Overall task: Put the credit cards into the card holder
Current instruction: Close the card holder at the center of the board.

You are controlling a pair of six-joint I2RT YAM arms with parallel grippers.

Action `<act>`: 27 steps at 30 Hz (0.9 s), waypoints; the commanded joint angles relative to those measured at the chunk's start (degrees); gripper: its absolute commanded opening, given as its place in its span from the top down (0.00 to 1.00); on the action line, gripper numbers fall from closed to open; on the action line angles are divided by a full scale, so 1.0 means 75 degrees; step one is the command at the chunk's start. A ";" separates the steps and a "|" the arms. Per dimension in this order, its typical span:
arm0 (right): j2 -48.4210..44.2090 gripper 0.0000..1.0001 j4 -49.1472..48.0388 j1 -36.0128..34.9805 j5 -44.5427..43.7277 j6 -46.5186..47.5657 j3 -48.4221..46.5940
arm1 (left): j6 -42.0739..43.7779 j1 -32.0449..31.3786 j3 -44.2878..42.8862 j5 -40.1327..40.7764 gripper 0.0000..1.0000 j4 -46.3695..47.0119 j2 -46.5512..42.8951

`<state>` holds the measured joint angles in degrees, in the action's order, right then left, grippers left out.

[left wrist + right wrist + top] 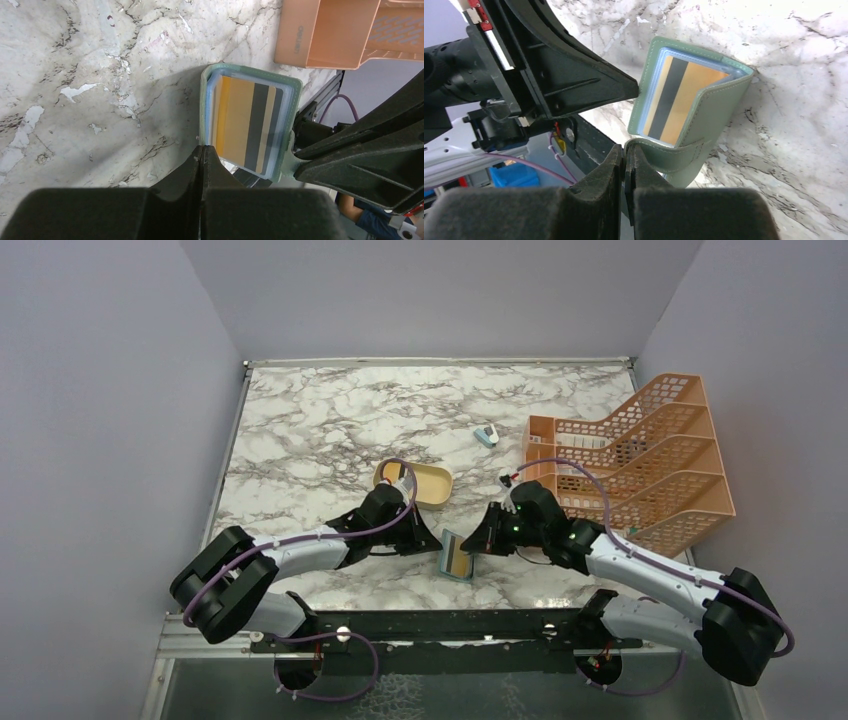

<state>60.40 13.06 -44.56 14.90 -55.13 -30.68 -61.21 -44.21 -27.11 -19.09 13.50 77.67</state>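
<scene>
The card holder [457, 557], a grey-green wallet with pale blue-grey pockets, stands open on edge between my two grippers, just above the table's near edge. A tan-brown credit card [245, 125] with a dark stripe sits inside its pocket and also shows in the right wrist view [679, 95]. My left gripper [202, 150] is shut on the thin near edge of the card holder [207, 100]. My right gripper [625, 150] is shut on the green strap of the card holder [674, 155]. No pale grey cards are in view.
A tan oval dish [430, 483] lies behind my left wrist. The orange mesh file rack [640, 460] stands at the right, and it also shows in the left wrist view [330, 35]. A small blue-and-white gadget [486, 435] lies beside the rack.
</scene>
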 commanded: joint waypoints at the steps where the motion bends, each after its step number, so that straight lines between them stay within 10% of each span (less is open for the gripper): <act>1: -0.0151 0.99 -0.0911 -0.0036 0.0443 -0.0473 0.0309 | -0.0052 -0.0015 0.0007 -0.0212 1.00 0.0185 -0.0144; 27: -0.0067 0.87 -0.0125 -0.0032 0.0270 -0.0121 -0.0068 | 0.0171 -0.0012 -0.0121 -0.0082 1.00 -0.0348 -0.0419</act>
<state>60.69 8.12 -44.56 17.69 -57.95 -29.04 -60.97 -44.25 -27.24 -19.09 11.44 75.64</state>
